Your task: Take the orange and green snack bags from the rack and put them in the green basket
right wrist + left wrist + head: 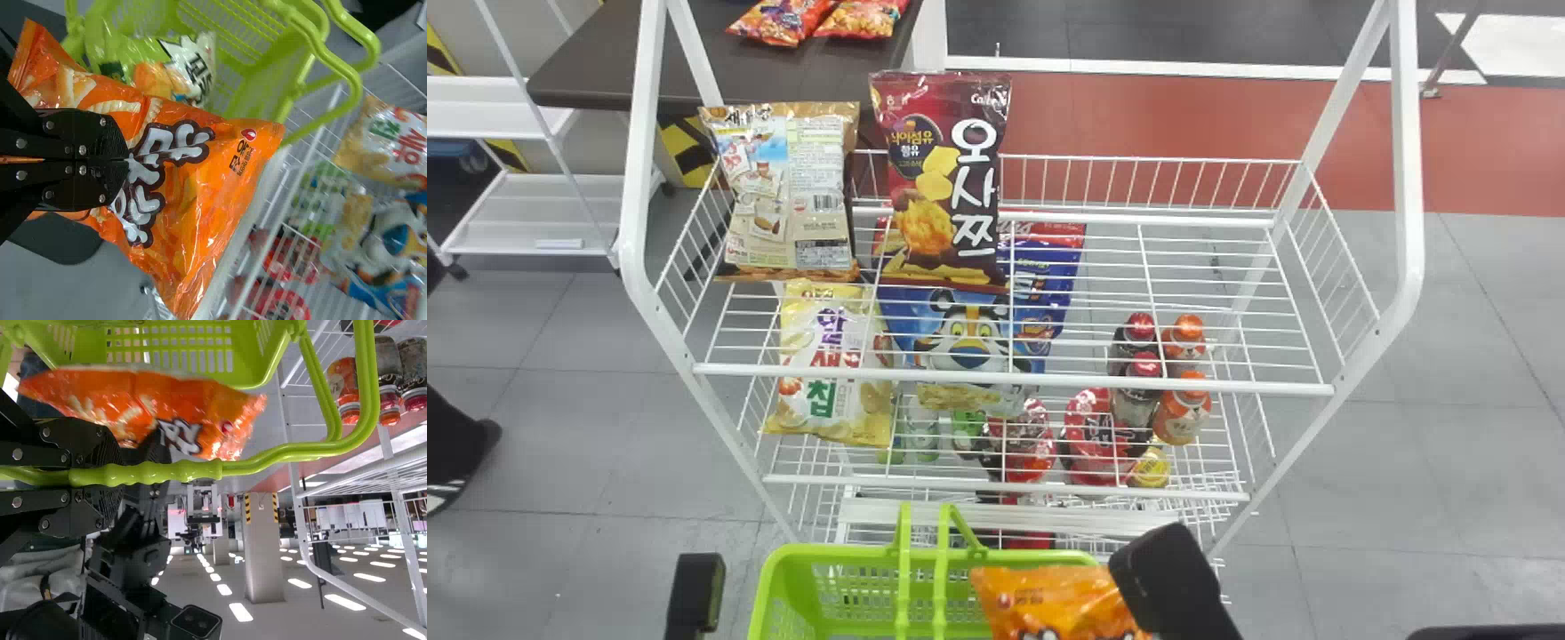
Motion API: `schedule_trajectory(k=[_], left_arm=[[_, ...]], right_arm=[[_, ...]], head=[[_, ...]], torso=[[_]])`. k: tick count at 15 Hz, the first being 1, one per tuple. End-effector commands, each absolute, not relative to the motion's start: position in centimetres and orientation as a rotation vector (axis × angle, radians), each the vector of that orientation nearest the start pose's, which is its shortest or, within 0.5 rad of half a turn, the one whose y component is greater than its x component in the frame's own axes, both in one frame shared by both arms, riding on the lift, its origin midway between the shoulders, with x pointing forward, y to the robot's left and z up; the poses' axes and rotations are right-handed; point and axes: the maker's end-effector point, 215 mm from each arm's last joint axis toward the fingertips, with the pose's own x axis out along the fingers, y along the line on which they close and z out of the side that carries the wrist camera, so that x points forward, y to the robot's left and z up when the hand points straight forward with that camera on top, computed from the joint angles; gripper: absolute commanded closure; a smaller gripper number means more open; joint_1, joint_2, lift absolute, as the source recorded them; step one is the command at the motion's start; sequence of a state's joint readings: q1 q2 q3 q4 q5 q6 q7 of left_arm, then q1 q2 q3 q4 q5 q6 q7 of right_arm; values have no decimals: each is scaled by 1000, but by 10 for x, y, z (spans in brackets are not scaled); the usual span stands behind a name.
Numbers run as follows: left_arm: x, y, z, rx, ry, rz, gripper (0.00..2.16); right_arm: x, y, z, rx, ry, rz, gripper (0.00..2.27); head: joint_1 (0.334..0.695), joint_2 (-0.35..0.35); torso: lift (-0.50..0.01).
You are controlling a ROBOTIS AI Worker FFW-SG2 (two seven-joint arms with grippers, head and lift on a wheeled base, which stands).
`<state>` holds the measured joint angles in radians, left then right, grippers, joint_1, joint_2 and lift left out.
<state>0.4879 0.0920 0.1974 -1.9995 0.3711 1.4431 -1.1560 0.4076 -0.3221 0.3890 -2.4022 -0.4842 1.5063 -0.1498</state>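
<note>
Orange bag (1054, 604), one, in right hand (1160, 569)

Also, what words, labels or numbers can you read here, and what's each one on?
"오사쯔": dark red bag.
"칩": yellow bag; wires break up the characters above.
Orange bag: big stylised lettering, not surely readable.
Green bag in the green basket: partly hidden, unreadable.
Tan bag, bottles, all other print: too small or blurred.

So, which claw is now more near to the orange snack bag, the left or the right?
Right. The right claw is closed on the orange snack bag; the left claw grips the basket handle, left of the bag.
</note>
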Motion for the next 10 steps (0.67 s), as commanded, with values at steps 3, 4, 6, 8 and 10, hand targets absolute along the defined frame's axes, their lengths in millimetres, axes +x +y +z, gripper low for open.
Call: schedule_trajectory(k=[3,4,6,8,10], left_arm=[[191,83,-464,-1073,1134,-955,2145],[192,82,-463,-1073,1133,-956,2145],[191,81,-464,-1071,1136,-959,2145],[190,80,-464,-1071,1139,-960,2145],[190,79,-464,-1073,1139,-964,2145]], right_arm=[[199,-26,-512,-125,1206,706,1858],[205,-20,-511,-109,1190,712,1855],[225,-4,-504,-61,1138,719,1858],[235,6,-507,-48,1136,727,1858],[250,19,-517,-10,1107,725,1855]], head=[[695,126],[695,146],[695,186],[695,233],[695,250]], torso=[[0],[0],[0],[0],[0]])
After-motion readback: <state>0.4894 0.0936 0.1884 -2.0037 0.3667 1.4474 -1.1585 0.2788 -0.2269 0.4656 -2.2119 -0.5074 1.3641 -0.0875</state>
